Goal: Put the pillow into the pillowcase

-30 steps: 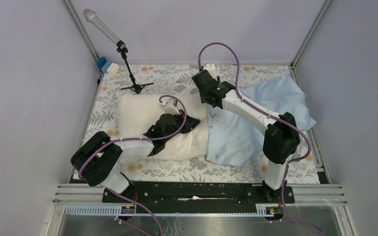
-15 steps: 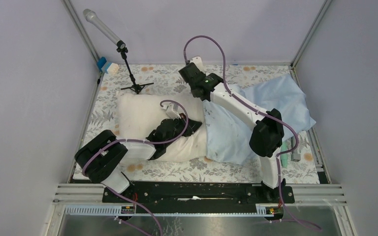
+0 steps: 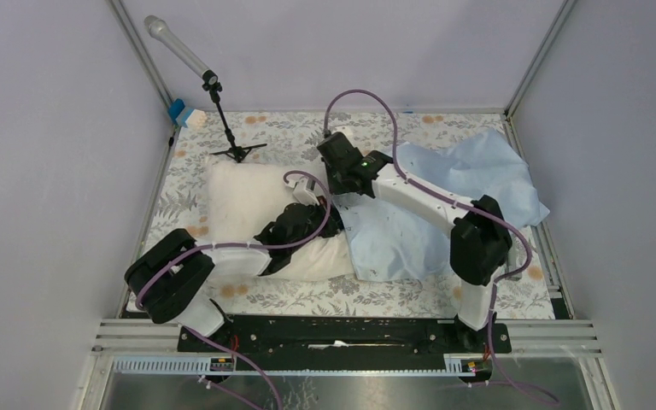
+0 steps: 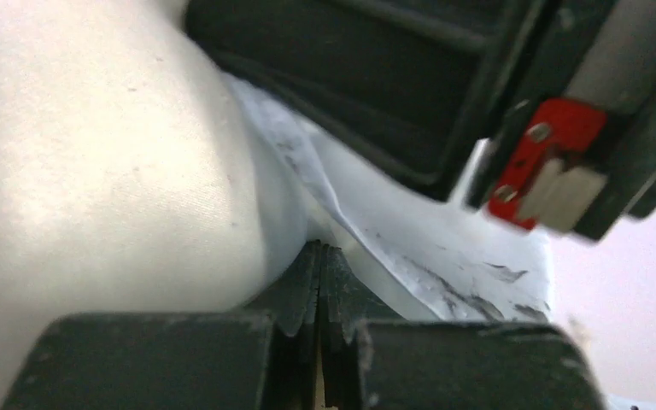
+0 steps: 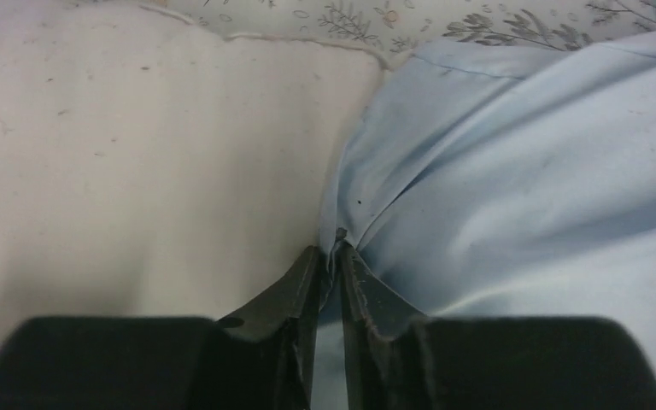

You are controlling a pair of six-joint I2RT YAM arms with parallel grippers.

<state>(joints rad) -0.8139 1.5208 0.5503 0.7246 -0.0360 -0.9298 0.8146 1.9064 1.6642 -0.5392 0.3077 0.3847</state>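
task begun but far from finished, judging from the present lay of things. pillow (image 3: 239, 192) lying across the left half of the floral tablecloth (image 3: 307, 295), most of its cream body bare and outside the case. pillowcase (image 3: 470, 171) spread wrinkled over the right half, open edge meeting the right end of the pillow and seeming to overlap it a little. depth of pillow already inside not possible to tell from above; probably only that end.

right gripper (image 5: 331, 256) at the far side of this meeting line, jaws almost together and pinching a small fold of the pillowcase edge, just beside the pillow surface. left gripper (image 4: 318, 265) at the near side of the same line, resting on top of the pillow, jaws fully closed, tooth against tooth. tips pushed in between pillow and thin cloth, but no cloth clearly caught between them.

remaining, as a judgement: opening the mouth of the case wider, then drawing it leftward over the long bare part, or pushing the pillow rightward into it, until complete cover. most of the work ahead, then.

counted: one pillow, one pillowcase, two grippers, one tablecloth. also one microphone (image 3: 175, 43) on a small tripod at the far left, and one small blue and white object (image 3: 184, 113) in the far left corner, near the tripod.
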